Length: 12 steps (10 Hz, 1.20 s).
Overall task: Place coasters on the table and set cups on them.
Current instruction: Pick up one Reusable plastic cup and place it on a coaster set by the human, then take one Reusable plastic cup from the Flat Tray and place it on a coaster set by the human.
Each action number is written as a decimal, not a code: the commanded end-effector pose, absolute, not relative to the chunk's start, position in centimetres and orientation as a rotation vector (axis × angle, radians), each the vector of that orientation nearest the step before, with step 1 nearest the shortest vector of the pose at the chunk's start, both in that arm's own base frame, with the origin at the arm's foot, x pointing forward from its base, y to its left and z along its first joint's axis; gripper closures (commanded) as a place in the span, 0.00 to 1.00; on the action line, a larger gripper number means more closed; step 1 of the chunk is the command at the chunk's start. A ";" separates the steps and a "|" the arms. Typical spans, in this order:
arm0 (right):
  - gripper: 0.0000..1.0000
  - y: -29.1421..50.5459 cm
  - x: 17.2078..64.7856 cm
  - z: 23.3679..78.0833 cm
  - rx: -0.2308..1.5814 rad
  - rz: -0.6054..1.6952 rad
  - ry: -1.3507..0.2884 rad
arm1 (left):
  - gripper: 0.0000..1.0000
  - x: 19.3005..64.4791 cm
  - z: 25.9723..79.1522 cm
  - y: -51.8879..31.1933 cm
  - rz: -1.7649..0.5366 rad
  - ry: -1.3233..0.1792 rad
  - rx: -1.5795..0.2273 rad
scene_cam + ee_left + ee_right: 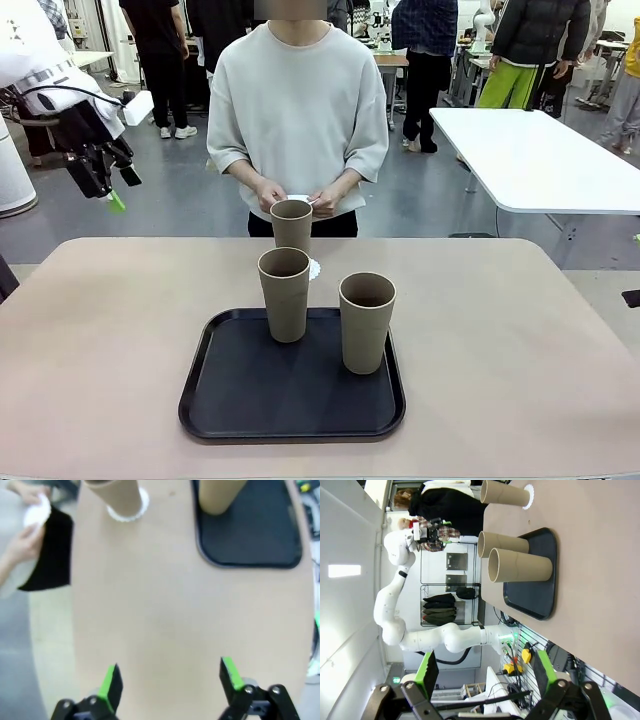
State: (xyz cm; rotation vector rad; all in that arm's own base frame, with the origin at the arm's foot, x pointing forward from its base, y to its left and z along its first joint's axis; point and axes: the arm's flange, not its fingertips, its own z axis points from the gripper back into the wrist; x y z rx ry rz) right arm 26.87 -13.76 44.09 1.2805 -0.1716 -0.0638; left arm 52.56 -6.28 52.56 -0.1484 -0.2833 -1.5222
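Note:
Two tan cups (pixel 285 293) (pixel 367 320) stand on the black tray (pixel 250 400). A third cup (pixel 291 222) stands on the table (pixel 100 340) beyond the tray, on a white lacy coaster (pixel 314 268). The person at the far side holds another coaster (pixel 300 198) in both hands. My left gripper (pixel 110 185) hangs open, high at the left and off the table. In the left wrist view the left gripper (pixel 170 677) is open over bare tabletop, with the cup on its coaster (pixel 131 514) far ahead. My right gripper (pixel 485 669) is open and holds nothing, well away from the cups (pixel 520 566).
A white table (pixel 540 150) stands behind at the right. Other people stand in the background. The beige tabletop has free room on both sides of the tray.

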 end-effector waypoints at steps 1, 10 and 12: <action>0.00 -13.8 26.9 44.1 1.288 -0.065 -0.175 | 0.00 49.4 52.2 -8.0 -1.495 -0.234 -0.114; 0.00 -13.8 26.9 44.1 1.288 -0.065 -0.175 | 0.00 51.0 52.6 -7.3 -1.514 -0.255 -0.133; 0.00 -13.8 26.9 44.1 1.288 -0.065 -0.175 | 0.00 51.0 52.6 -7.3 -1.514 -0.255 -0.133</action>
